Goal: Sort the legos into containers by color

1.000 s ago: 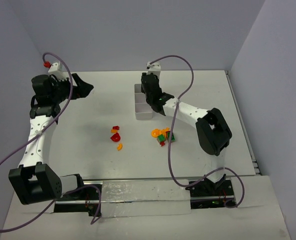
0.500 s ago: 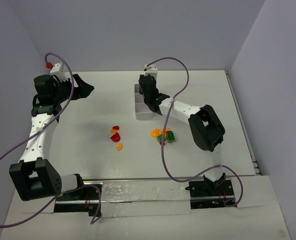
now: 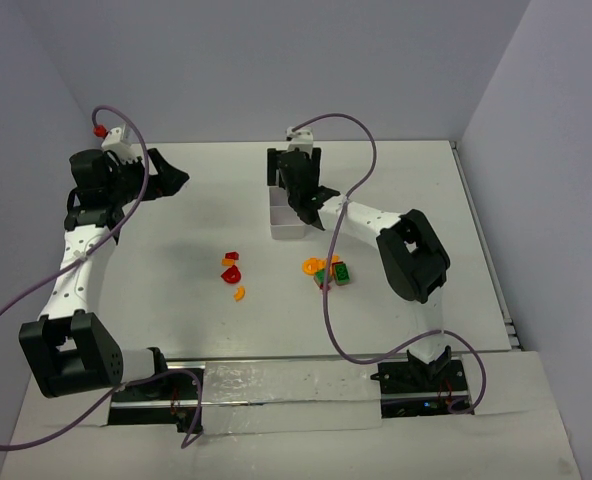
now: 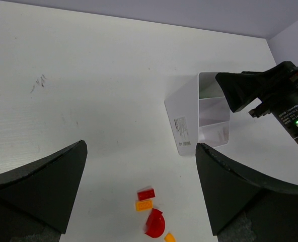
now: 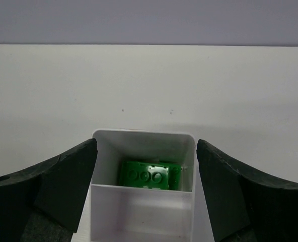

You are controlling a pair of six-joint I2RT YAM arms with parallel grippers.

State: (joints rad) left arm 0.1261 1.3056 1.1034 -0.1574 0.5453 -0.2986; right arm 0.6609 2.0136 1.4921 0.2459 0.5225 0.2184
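The white tray of containers (image 3: 284, 228) lies at the table's back middle. My right gripper (image 3: 294, 172) hangs open over its far end, a finger on either side of the far compartment (image 5: 144, 138). A green lego (image 5: 150, 175) lies loose in that compartment, touching neither finger. My left gripper (image 3: 166, 177) is open at the back left, holding nothing. In the left wrist view, a red brick (image 4: 146, 193), an orange brick (image 4: 143, 205) and a red curved piece (image 4: 154, 223) lie ahead of the left gripper (image 4: 140, 146). A mixed pile (image 3: 328, 270) with a green brick (image 3: 342, 271) sits near the right arm.
The near compartment (image 5: 139, 212) of the tray looks empty in the right wrist view. Grey walls close the table at the back and both sides. The right arm's elbow (image 3: 416, 255) stands right of the mixed pile. Cables loop above both arms.
My right gripper has opened over the tray's far end, and the green lego now lies in the far compartment. The left arm has barely shifted.
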